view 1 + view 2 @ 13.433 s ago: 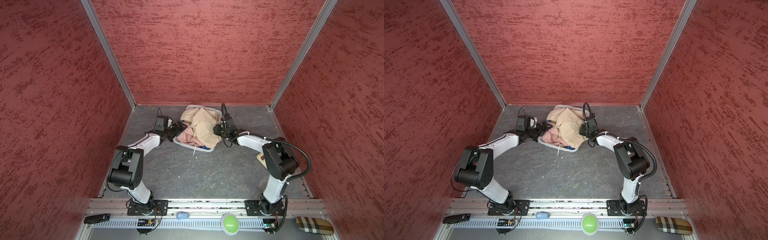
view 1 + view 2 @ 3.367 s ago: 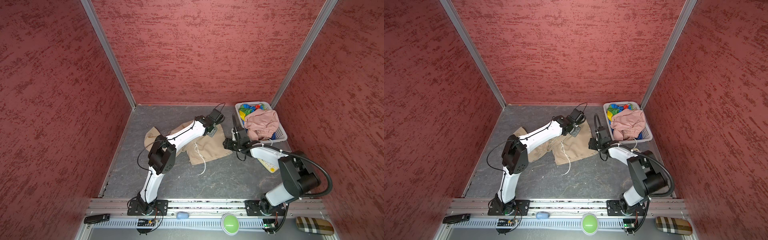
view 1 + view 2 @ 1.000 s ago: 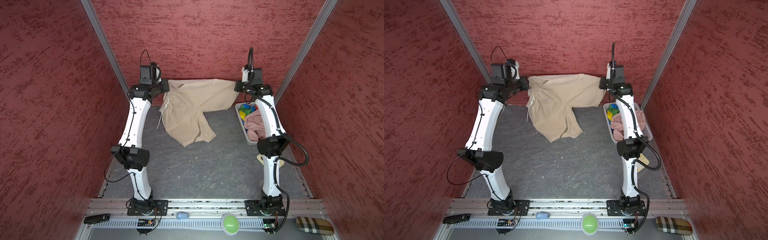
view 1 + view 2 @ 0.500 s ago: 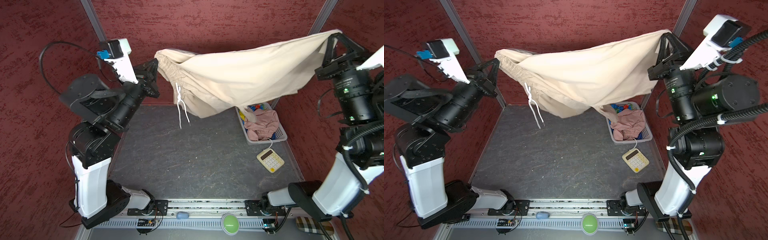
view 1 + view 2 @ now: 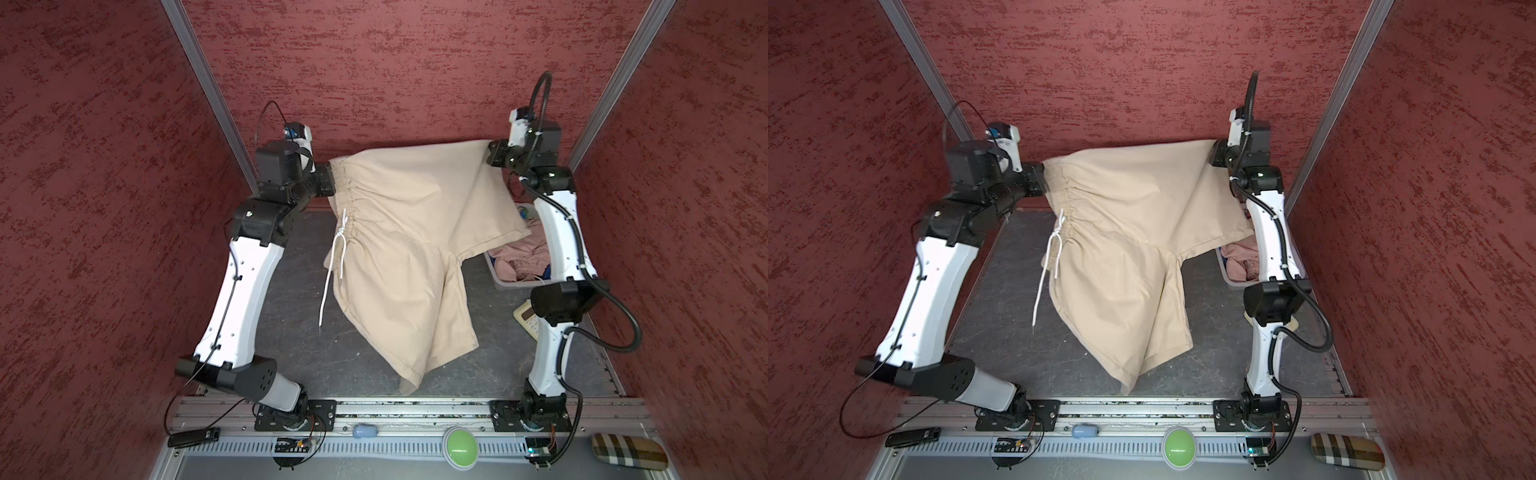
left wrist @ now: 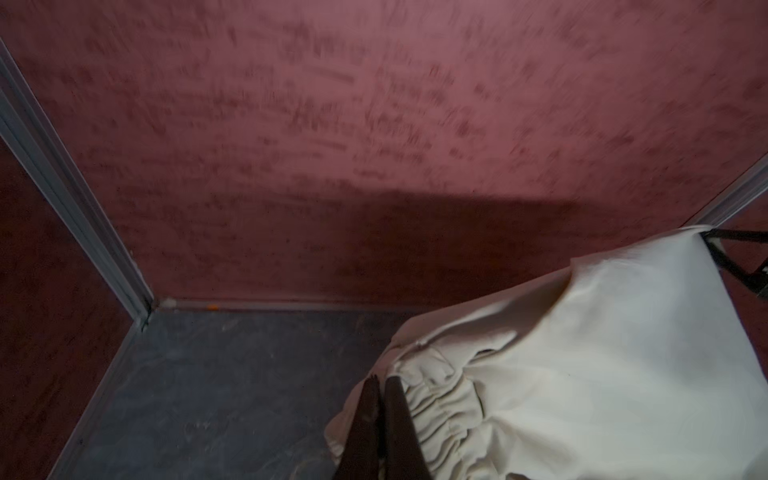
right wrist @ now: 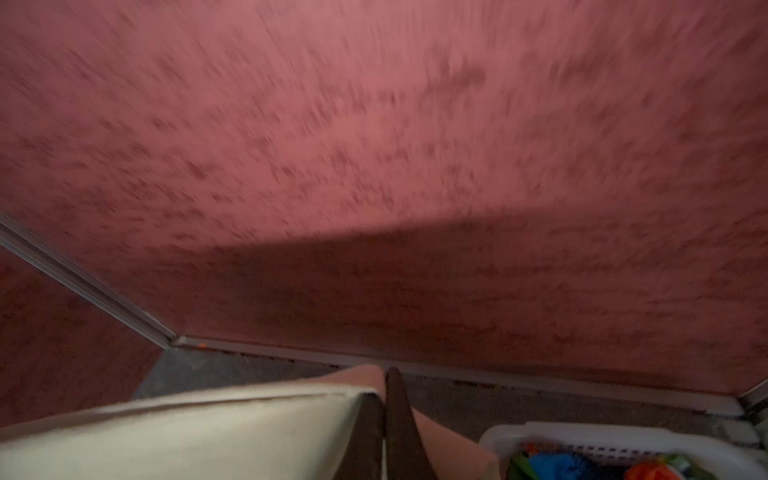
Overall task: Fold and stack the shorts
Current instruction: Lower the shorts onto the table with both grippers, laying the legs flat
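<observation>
Arms lowered since last frame; left gripper (image 5: 329, 183) pinches beige shorts (image 5: 407, 249) waistband, right gripper (image 5: 491, 152) pinches leg hem; nothing folded, pink shorts (image 5: 524, 257) in basket (image 5: 500, 284) below right gripper

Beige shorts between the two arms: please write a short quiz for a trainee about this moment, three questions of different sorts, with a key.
1. True or false: the beige shorts are folded in a neat stack.
2. Multiple choice: the left gripper pinches A) a leg hem, B) the gathered waistband, C) the drawstring.
3. Fill in: the pink shorts lie in the ____.

Key: 1 false, they hang spread between the left gripper and the right gripper; 2 B; 3 basket.
</observation>
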{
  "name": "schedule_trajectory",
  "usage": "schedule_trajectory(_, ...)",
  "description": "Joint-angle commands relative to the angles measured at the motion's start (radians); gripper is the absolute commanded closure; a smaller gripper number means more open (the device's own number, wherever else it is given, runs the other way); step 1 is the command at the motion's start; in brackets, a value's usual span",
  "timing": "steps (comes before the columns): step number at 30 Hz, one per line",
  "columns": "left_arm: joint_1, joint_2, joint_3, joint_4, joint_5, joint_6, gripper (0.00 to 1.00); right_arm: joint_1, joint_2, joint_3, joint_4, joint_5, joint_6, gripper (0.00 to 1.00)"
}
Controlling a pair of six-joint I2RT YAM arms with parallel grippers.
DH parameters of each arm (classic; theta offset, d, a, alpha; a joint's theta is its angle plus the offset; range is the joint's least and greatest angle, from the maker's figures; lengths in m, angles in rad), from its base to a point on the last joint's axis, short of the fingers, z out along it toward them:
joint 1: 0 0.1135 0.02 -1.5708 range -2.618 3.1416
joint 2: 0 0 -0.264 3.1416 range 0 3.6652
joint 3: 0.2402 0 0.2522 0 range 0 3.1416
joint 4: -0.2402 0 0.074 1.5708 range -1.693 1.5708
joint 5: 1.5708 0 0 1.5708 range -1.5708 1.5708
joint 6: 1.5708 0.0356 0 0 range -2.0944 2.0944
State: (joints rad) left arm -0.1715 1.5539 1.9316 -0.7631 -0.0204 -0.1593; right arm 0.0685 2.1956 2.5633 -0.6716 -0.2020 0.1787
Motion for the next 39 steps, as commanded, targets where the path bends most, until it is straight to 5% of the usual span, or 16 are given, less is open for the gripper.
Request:
schedule_trajectory(1, 0.106, 0.087, -0.106, 0.036, 0.066, -0.049, 1.00, 0.042, 0.108, 0.084, -0.023, 0.083, -0.048, 1.00)
schedule_trajectory(10, 0.177, 0.392, -0.080, 0.042, -0.040, 0.020, 1.00, 0.120, 0.253, 0.116, 0.032, 0.122, -0.074, 1.00)
schedule_trajectory(19, 0.270, 0.421, -0.081, 0.012, -0.072, 0.000, 1.00, 0.153, 0.090, 0.059, -0.044, 0.126, -0.093, 1.00)
schedule_trajectory(28, 0.335, 0.258, -0.453, 0.064, 0.188, -0.186, 1.00, 0.305, -0.451, -0.936, 0.201, 0.130, 0.054, 1.00)
schedule_trajectory(32, 0.375, 0.217, -0.578, 0.087, 0.360, -0.247, 1.00, 0.378, -0.613, -1.268, 0.279, 0.131, 0.156, 1.00)
schedule_trajectory(39, 0.411, 0.204, -0.659, 0.035, 0.409, -0.239, 0.99, 0.508, -0.718, -1.667, 0.384, 0.146, 0.330, 1.00)
